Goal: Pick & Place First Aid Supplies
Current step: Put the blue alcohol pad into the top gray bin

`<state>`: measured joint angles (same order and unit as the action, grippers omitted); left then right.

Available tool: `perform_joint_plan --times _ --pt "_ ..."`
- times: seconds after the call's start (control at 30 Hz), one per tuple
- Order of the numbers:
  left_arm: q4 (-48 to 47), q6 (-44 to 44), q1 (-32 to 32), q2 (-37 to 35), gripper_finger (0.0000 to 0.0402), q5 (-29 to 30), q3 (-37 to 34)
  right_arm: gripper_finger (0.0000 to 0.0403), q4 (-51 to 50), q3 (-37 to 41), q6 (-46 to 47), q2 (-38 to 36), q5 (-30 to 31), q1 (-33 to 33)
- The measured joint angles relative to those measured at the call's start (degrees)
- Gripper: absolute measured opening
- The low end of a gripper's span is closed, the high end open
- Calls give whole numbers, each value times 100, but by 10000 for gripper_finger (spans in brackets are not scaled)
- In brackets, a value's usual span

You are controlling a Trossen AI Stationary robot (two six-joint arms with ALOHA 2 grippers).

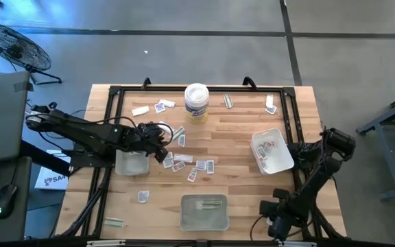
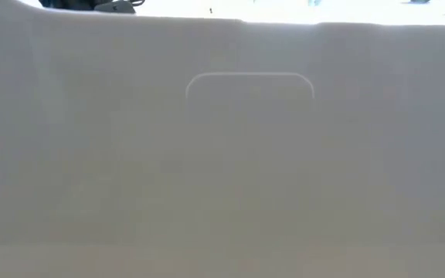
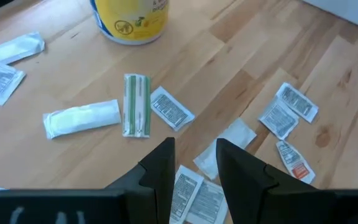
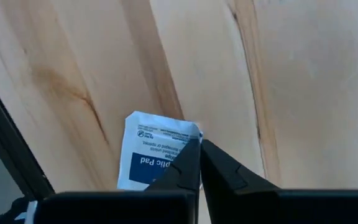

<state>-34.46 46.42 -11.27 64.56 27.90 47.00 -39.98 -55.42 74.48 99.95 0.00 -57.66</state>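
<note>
The first aid supplies are small white packets and pale strips. Several lie in a cluster mid-table [image 1: 187, 163], and others are scattered near the far edge [image 1: 162, 106]. My left gripper [image 1: 160, 151] hovers open over that cluster. In the left wrist view [image 3: 194, 158], printed packets [image 3: 197, 196] lie on the wood below its fingers. My right gripper [image 1: 274, 223] is at the table's near right corner, shut on a white packet with blue print [image 4: 154, 152]. The low view shows only a pale grey surface. My right gripper pinches the blue-print packet by its edge near one corner [image 4: 191, 132], between the two fingertips [image 4: 188, 158]. The rest of the packet spreads flat to one side of the fingers, seen against the wood. I cannot tell whether it is lifted clear or touches the table.
A white tub with a yellow label [image 1: 196, 101] stands near the far edge. Three translucent trays sit on the table: one under my left arm [image 1: 132, 165], one at the right holding packets [image 1: 274, 161], one at the near edge [image 1: 204, 221]. Black frame bars [image 1: 295, 116] border the table.
</note>
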Motion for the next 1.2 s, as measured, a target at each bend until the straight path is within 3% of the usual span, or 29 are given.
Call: perform_joint_plan --times 0.2,0.37,0.53,0.67,0.73,0.9,1.03,1.2 --pt "-17 -366 0 30 115 164 0 2 -273 20 -478 -366 441 522" --pt "125 -667 0 65 115 -166 0 3 -426 11 -1490 -803 1013 1204" --pt "586 -1023 0 233 115 -330 3 2 -754 11 -2647 -1214 2491 1976" --pt "849 -1066 132 440 115 -420 1 1 -189 9 -3751 -1332 3989 2566" --pt "873 -1155 246 546 115 -519 3 2 312 10 -4314 -1334 4453 2845" --pt "1111 -1690 662 890 131 -1080 0 1 1610 4 -5527 -1330 4724 3512" --pt "1548 -2236 915 1139 176 -1485 0 1 2256 0 -5995 -1330 4863 3941" --pt "2807 -2973 897 1484 228 -1576 2 2 2805 0 -6277 -1330 5001 4298"
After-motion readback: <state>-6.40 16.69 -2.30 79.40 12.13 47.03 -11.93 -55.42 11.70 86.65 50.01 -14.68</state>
